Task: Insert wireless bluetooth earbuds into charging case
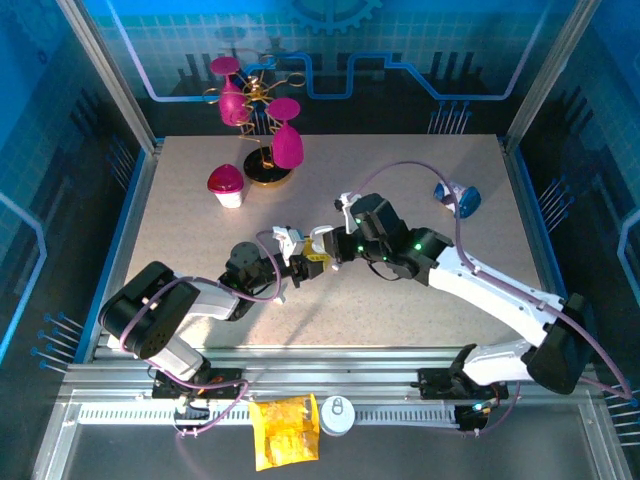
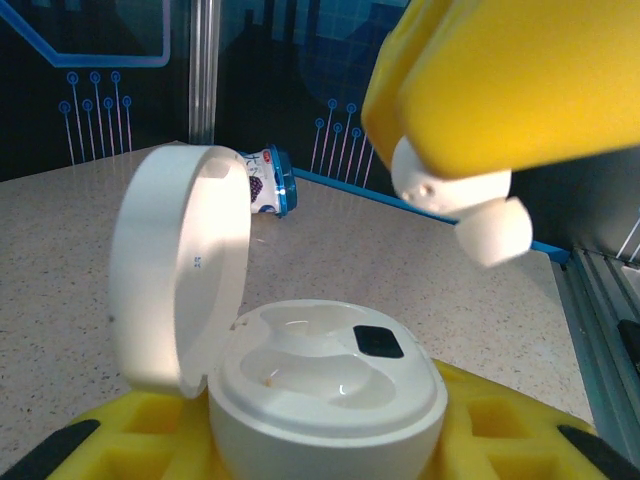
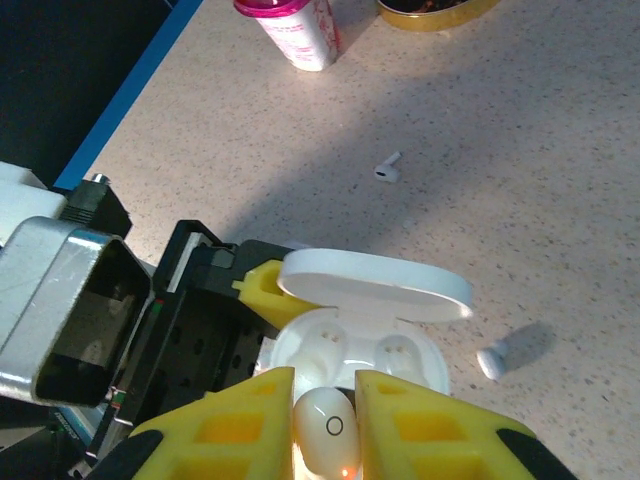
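Note:
The white charging case (image 2: 330,390) sits between the yellow fingers (image 2: 120,440) of my left gripper (image 2: 330,445), which is shut on it. Its lid (image 2: 180,270) stands open and both sockets are empty. My right gripper (image 3: 325,420) is shut on one white earbud (image 3: 325,430), which hangs just above the open case (image 3: 400,350); from the left wrist, that earbud (image 2: 460,200) pokes out under the right gripper's yellow finger (image 2: 500,80). Two more wireless bluetooth earbuds lie loose on the table, one (image 3: 388,170) beyond the case and one (image 3: 497,358) to its right. The two grippers meet at the table's middle (image 1: 310,255).
A gold rack with pink wine glasses and a pink-lidded cup (image 1: 226,185) stand at the back left. A blue cup (image 1: 460,198) lies on its side at the right. A yellow bag (image 1: 283,430) rests on the front rail.

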Controlling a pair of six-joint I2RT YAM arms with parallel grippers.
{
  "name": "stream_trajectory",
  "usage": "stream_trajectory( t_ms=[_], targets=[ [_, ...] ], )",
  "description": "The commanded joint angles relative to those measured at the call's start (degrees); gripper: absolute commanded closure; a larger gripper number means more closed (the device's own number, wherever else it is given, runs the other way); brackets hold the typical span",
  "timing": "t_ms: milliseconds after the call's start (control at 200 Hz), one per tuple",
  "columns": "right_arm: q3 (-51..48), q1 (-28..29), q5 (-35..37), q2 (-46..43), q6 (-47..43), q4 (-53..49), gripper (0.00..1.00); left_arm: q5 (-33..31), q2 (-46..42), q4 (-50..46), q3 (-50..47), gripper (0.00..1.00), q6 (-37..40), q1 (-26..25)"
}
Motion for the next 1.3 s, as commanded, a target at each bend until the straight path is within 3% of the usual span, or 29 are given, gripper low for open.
stream_trajectory(
  t_ms=[0,540,1016,1296],
  targets=[
    [2.41,1.05,0.65,1.48,0.89,1.66,0.81,-0.4,-1.31,2.02,0.77,0.74,1.4,0.35],
    [3.61,2.02,-0.07,6.89,1.43,3.69,0.82,-0.97,-3.73,0.17,0.82,0.74,1.59,0.29],
    [3.08,3.24,3.97,6.36,3.21,5.78,0.86,-1.58,-2.87,0.23,1.46,0.74,1.29,0.33],
    [3.64,5.27,7.53,7.64,0.99,4.95,0.8,-2.32,-3.69,-0.5,1.19,0.74,1.24,0.29]
  ],
)
